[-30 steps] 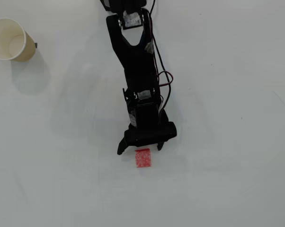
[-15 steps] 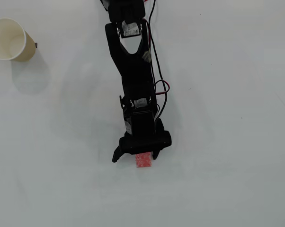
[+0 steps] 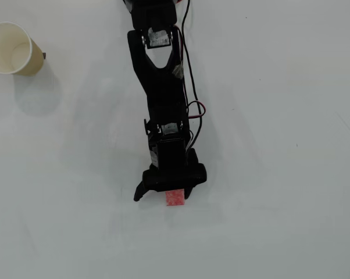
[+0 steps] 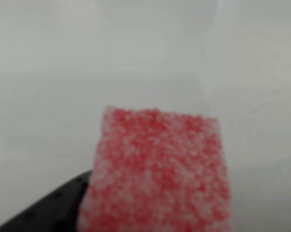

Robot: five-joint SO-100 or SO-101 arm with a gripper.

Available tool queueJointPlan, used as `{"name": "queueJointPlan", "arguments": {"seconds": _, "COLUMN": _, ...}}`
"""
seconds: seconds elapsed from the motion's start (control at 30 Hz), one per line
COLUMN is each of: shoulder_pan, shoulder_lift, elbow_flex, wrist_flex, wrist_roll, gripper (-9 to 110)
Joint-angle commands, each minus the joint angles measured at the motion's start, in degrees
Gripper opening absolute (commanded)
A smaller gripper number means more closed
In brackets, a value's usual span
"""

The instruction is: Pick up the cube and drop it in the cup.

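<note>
Cube-and-cup work on a bare white tabletop (image 3: 291,87): the black arm (image 3: 163,99) reaches down the middle of the overhead view. Its pincer (image 3: 163,196) is spread, one finger jutting lower left, the other at the cube's upper right corner. The cup (image 3: 11,49) sits upper left, well apart. Lower centre lies the cube (image 3: 175,198) — half under the pincer, square-on, filling the lower middle of the wrist view (image 4: 157,174). No writing is legible anywhere.
</note>
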Motion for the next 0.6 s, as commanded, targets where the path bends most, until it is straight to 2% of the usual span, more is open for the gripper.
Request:
{"name": "queueJointPlan", "arguments": {"seconds": 0.0, "shoulder_pan": 0.88, "shoulder_lift": 2.81, "elbow_flex": -7.47, "wrist_flex": -0.35, "wrist_roll": 0.62, "gripper": 46}}
{"name": "queueJointPlan", "arguments": {"seconds": 0.57, "shoulder_pan": 1.58, "shoulder_lift": 1.85, "elbow_flex": -7.47, "wrist_flex": -0.26, "wrist_roll": 0.62, "gripper": 46}}
